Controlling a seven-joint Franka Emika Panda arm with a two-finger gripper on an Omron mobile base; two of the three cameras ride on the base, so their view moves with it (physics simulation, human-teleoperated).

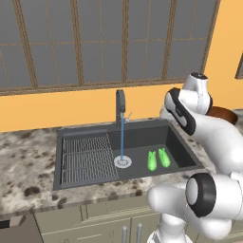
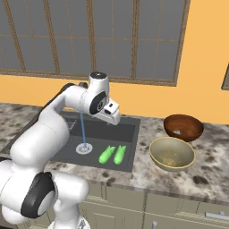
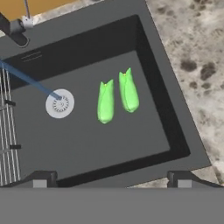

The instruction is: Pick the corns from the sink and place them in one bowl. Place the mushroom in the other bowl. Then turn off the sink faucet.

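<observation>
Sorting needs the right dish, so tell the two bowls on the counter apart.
The reddish-brown bowl is dark and wooden-looking; the tan-olive bowl is dull and pale with a yellowish rim. The reddish-brown bowl sits further back, toward the wall; the tan-olive bowl sits nearer the counter's front edge. The tan-olive bowl looks wider and shallower. Both are round, upright and stand right of the sink.

Speckled stone worktop carried the sink, set into it. R of sink, tan-olive bowl & reddish-brown bowl sat on worktop, just beside each other.
</observation>
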